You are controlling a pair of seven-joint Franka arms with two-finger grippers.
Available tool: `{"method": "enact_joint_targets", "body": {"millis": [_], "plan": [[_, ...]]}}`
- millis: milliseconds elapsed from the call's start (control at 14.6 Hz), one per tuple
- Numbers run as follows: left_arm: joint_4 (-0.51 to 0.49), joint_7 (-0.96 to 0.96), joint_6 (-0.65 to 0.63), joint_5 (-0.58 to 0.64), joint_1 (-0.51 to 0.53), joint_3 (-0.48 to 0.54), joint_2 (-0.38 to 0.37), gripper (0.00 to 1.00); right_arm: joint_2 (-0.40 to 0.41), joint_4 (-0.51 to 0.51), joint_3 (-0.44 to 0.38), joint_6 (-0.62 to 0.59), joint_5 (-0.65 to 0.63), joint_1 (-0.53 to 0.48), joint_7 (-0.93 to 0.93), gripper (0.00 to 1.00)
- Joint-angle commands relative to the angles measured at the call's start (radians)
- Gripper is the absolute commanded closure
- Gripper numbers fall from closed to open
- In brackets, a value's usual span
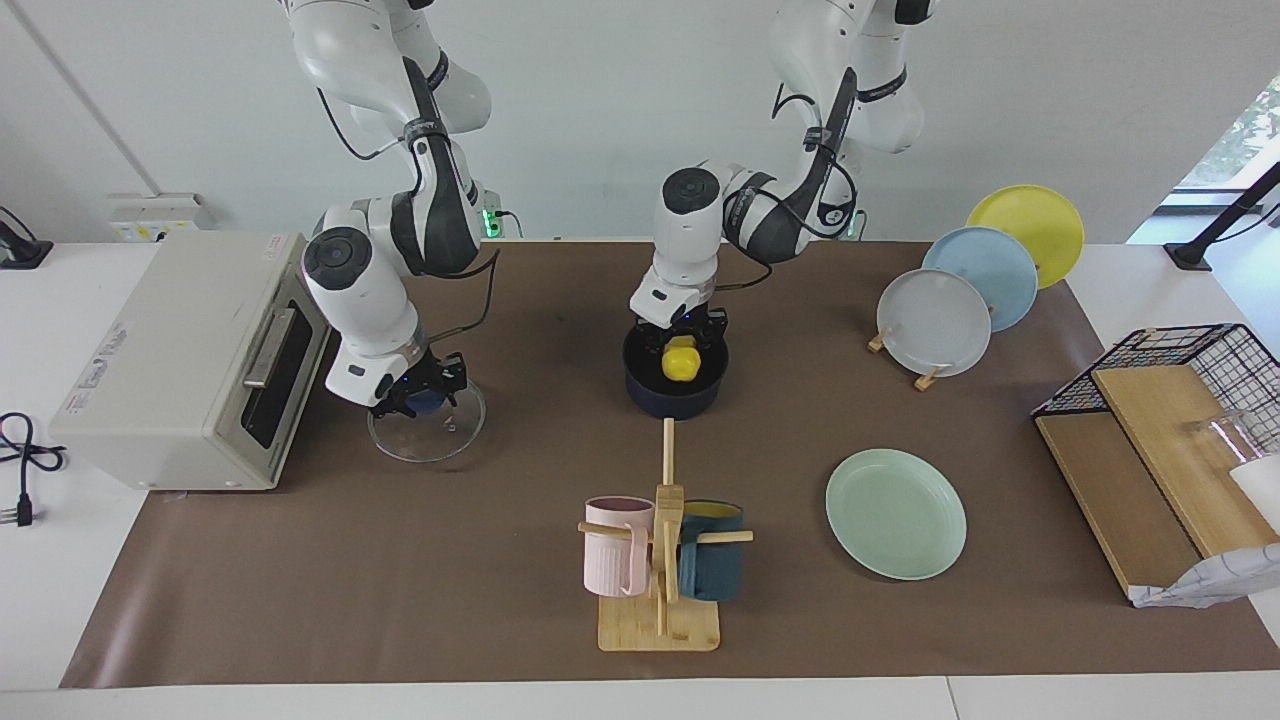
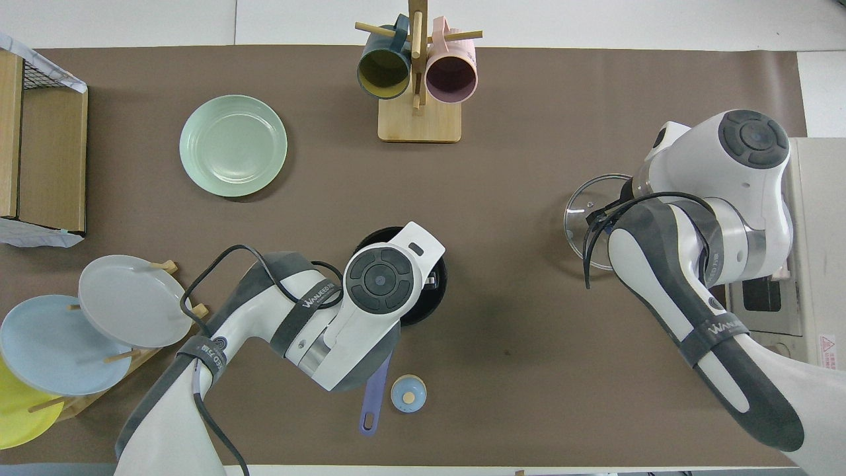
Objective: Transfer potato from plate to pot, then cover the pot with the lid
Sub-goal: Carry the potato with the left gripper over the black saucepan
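The left pincer [image 1: 680, 345] hangs in the mouth of the navy saucepan [image 1: 672, 395], fingers closed on the yellow potato [image 1: 681, 360]. The mint-green plate [image 1: 896, 513] lies bare at the saucepan's four o'clock in the facing view. The right pincer [image 1: 425, 392] sits at the knob of the glass lid [image 1: 428, 428], flat on the tabletop [image 1: 400, 580] beside the toaster oven [image 1: 190, 360]; I cannot tell its grip.

A plain white wall [image 1: 620, 120] is standing along the white bench [image 1: 90, 620], whose brown paper mat [image 1: 400, 560] is covering most of it; daylight is entering through a window [image 1: 1240, 140] at one corner.
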Motion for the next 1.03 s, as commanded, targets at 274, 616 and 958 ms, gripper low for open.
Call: {"method": "enact_joint_targets", "body": {"millis": [274, 616, 958], "plan": [[-0.012, -0.009, 0.021, 0.009, -0.019, 0.018, 0.002, 0.01, -0.018, 0.010, 0.030, -0.030, 0.021, -0.003, 0.043, 0.41], [0.028, 0.008, -0.083, 0.009, -0.006, 0.022, -0.050, 0.00, -0.016, 0.022, 0.038, -0.040, 0.021, -0.003, 0.043, 0.60], [0.175, 0.115, -0.320, 0.006, 0.109, 0.028, -0.144, 0.00, -0.013, 0.040, 0.039, -0.056, 0.067, -0.002, 0.049, 1.00]]}}
